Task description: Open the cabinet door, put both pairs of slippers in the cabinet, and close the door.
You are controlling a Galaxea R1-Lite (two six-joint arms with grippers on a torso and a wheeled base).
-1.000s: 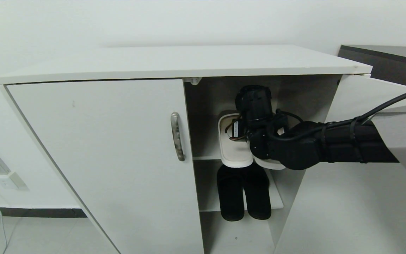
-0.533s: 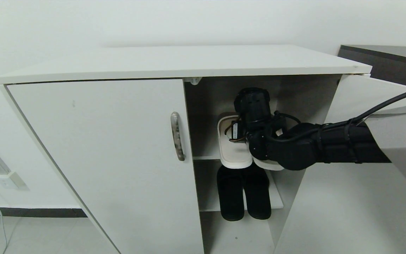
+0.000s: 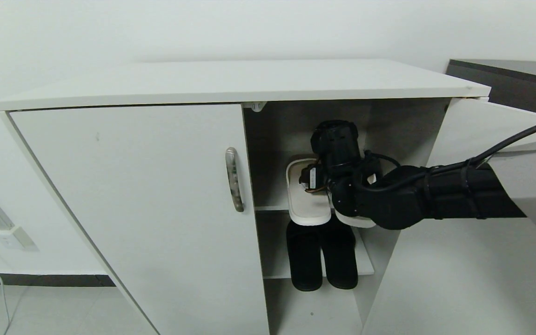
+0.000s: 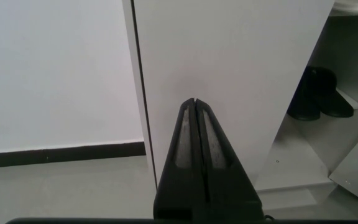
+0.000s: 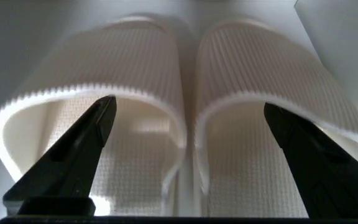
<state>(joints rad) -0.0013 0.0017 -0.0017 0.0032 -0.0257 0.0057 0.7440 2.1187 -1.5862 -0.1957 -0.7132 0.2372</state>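
- White wall (image 3: pixel 268 28) backs the cabinet (image 3: pixel 249 79); its right door (image 3: pixel 458 279) stands open.
- Black slippers (image 3: pixel 321 260) lie on the cabinet's lower shelf.
- White slippers (image 3: pixel 307 204) lie side by side on its upper shelf, long axes pointing into the cabinet.
- Right gripper (image 5: pixel 189 107), fingers spread wide, faces their heel ends, so backing straight out looks next.
- Left gripper (image 4: pixel 194 102), pressed together, hangs outside the cabinet's closed left door.

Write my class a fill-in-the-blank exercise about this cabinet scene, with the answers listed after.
The black slippers lie on the ____ shelf of the cabinet.
The white slippers are one level ____ them.
The right door stands ____.
The left gripper is ____.
Answers: lower; above; open; shut.
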